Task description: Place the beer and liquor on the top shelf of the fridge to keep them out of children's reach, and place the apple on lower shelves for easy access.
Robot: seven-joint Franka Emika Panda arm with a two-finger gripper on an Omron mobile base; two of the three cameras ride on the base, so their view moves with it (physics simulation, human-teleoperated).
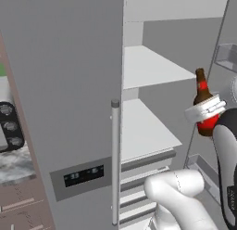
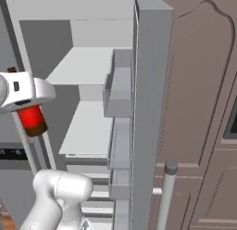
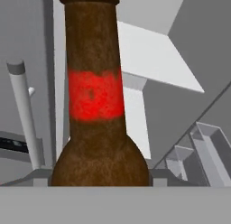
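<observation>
Between the claw's [image 1: 206, 114] closed fingers stands the upright beer [image 1: 203, 104], in front of the open fridge [image 1: 69, 85], whose top shelf [image 1: 152, 67] and lower shelves [image 1: 143, 129] lie beyond it.

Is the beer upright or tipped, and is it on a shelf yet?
Upright, neck up, held by the end effector. The beer hangs in front of the open fridge, on no shelf yet.

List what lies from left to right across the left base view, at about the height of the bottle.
Stove knobs → closed grey fridge door → its vertical bar handle → white lower shelf → beer held in the tool.
</observation>
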